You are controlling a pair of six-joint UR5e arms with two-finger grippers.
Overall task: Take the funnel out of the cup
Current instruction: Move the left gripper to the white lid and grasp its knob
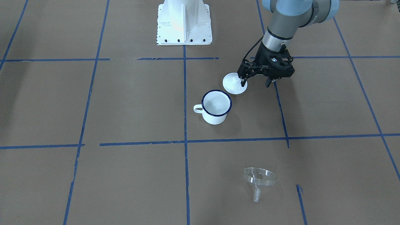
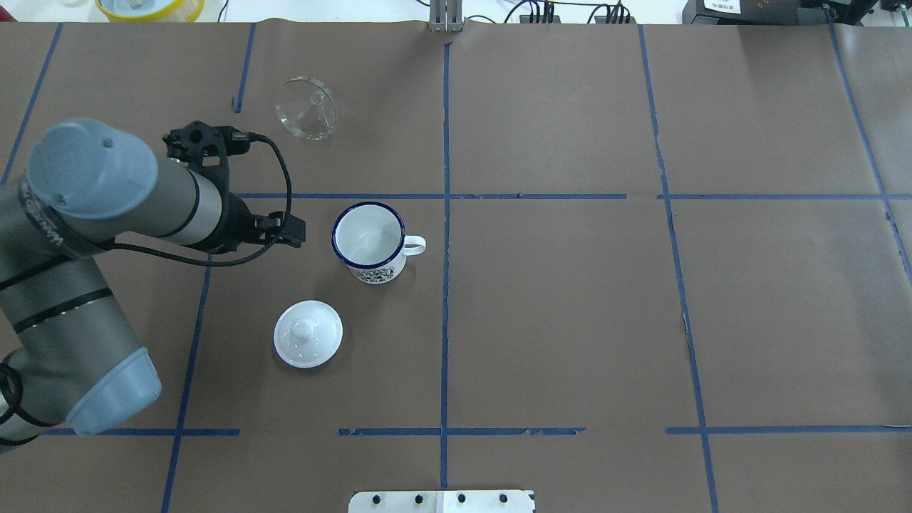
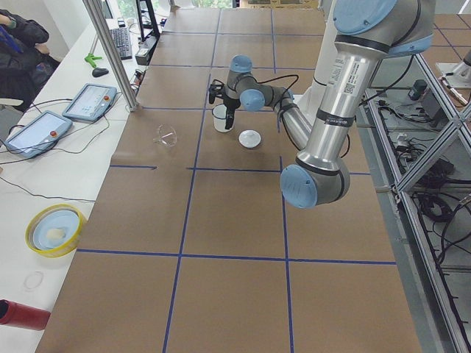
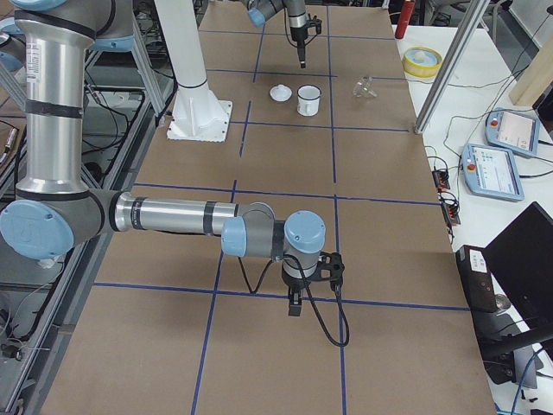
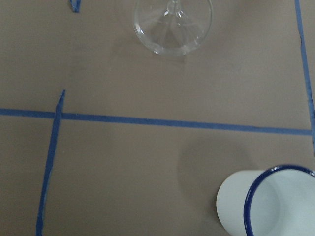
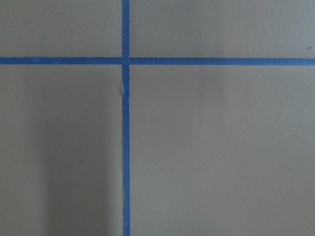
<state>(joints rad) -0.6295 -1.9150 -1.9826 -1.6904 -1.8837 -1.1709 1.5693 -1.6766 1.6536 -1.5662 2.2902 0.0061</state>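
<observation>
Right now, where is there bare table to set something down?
Bare: everything across the centre tape line from the cup, on its handle side. Also the strip between funnel and cup. Crowded: around the cup, lid and open left gripper.

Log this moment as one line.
funnel out, lying on table | cup empty, upright | left gripper open, empty | right gripper open, empty

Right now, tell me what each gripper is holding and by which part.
Nothing. The left gripper hangs open and empty; the funnel lies on its side, apart from the cup. Nothing shows at the right gripper.
</observation>
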